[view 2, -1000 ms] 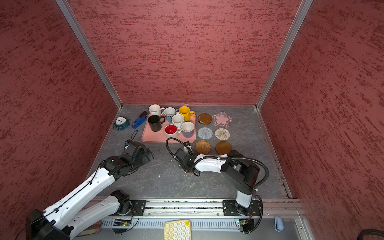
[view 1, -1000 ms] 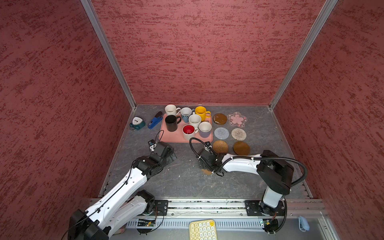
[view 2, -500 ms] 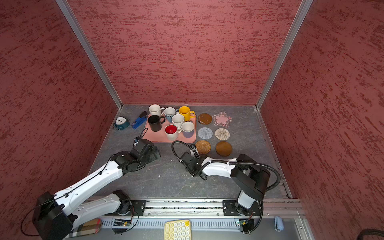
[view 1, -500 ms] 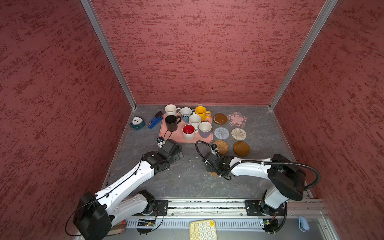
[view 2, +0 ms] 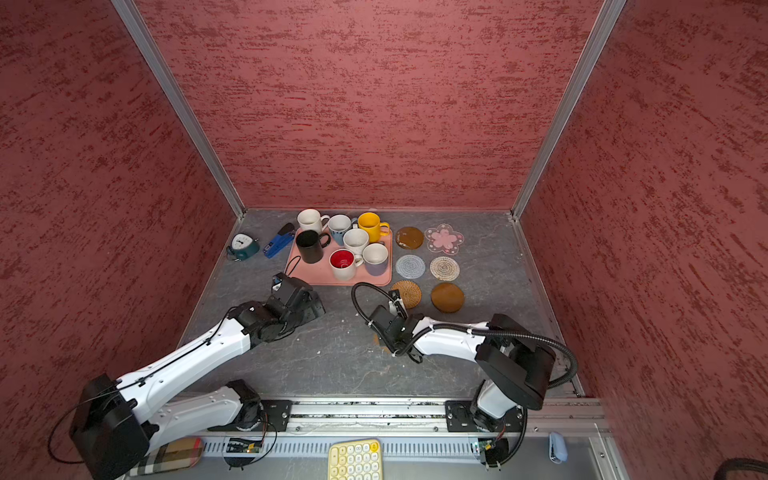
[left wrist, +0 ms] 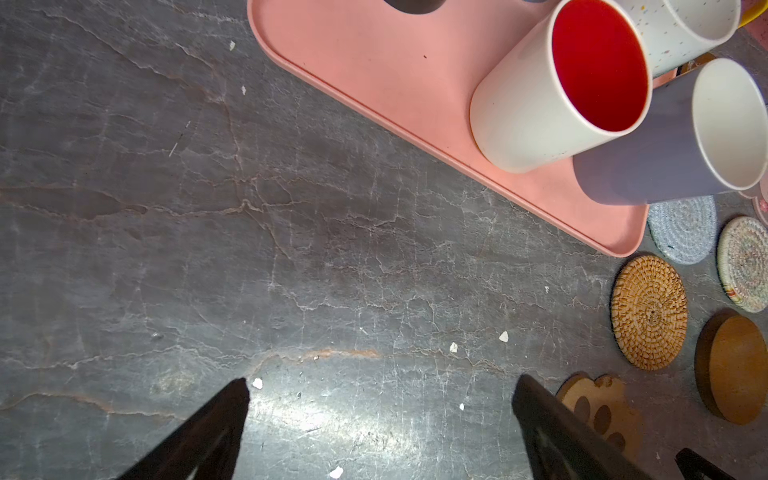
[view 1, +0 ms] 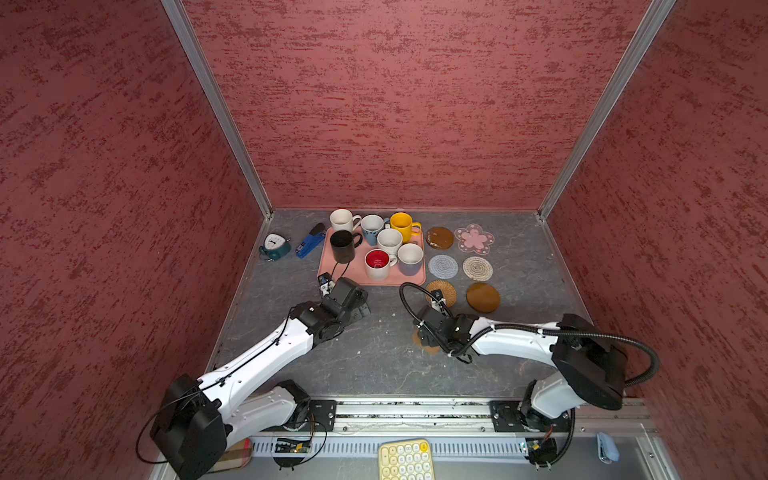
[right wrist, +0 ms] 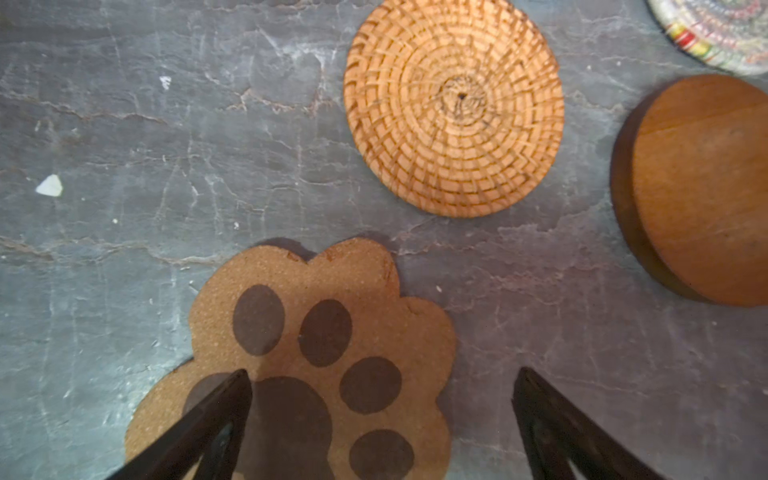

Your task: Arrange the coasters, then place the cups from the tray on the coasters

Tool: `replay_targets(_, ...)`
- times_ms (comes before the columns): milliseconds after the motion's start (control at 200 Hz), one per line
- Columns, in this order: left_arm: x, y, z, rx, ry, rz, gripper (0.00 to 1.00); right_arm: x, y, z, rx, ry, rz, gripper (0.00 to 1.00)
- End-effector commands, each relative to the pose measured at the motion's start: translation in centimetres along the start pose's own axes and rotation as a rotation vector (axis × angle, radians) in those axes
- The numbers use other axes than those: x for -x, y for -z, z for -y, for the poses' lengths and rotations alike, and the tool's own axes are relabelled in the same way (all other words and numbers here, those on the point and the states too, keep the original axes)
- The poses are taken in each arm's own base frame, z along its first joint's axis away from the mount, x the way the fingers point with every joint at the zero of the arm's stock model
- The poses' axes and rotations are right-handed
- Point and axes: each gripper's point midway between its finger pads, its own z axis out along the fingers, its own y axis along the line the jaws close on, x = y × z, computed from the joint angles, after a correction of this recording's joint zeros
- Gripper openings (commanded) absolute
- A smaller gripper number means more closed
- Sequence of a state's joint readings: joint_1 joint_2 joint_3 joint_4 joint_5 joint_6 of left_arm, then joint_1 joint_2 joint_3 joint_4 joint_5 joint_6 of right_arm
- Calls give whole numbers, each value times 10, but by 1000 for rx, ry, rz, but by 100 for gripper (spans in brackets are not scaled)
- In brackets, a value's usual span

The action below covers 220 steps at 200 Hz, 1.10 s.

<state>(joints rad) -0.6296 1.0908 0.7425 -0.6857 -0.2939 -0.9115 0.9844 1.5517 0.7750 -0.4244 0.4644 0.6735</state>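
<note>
Seven mugs (view 1: 389, 241) crowd the pink tray (view 1: 353, 272) as the last of the coasters (view 2: 410, 266) awaits its place. Six already lie in two tidy columns just beside the tray: an amber disc (view 1: 439, 237), a pink flower (view 1: 474, 239), a grey crochet round (view 1: 443, 266), a beige woven round (view 1: 477, 268), a rattan round (view 1: 441, 293) and a second amber disc (view 1: 482, 297). The paw-print coaster (right wrist: 316, 332) lies flat on the grey surface (view 1: 374, 361), near the rattan round but apart from it and out of line with the rest. The right fingers (right wrist: 216, 424) are spread wide above it and grip nothing; one tip is over the paw print, its partner over bare surface. The left fingers (left wrist: 208, 436) are just as wide apart and empty, poised over bare surface short of the tray's near edge, closest to the red-lined mug (left wrist: 561, 91) and the lavender mug (left wrist: 665, 145). By this reckoning the arranging is nearly finished, while no mug stands on a coaster, so all seven transfers remain. No brand or label can be read; the clock (view 1: 274, 245) and keypad (view 1: 405, 459) are too small to make out.
</note>
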Motion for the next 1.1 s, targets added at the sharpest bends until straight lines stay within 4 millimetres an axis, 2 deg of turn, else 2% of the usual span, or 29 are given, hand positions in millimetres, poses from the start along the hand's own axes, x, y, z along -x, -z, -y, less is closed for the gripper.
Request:
replay_targets(0,8,6,7,-28,15,36,100,10,9,6,-17,-24,27,99)
replay_targets(165,11,12,2,-24,14,54,100,32,23,-4,-5,-47,69,99)
replay_targets(341,11,17,-9,-20,14,71,100,40,29,-23,18,-53,84,98)
replay_targets(506,7,18,-22,-27,31,69,100,33,18,-43,-1,-17,57,99)
replay_targets(631,3,17,-28,-27,36,61,100,28,7,-49,-15,-4,40,99)
replay_targets(892,-7,14,-38,-19,40,42,100,17,-6,-56,-24,27,-3,99)
replay_targets(1097,-5,16,-39,-28,50,54,100,8,-8,-47,-45,54,-23,99)
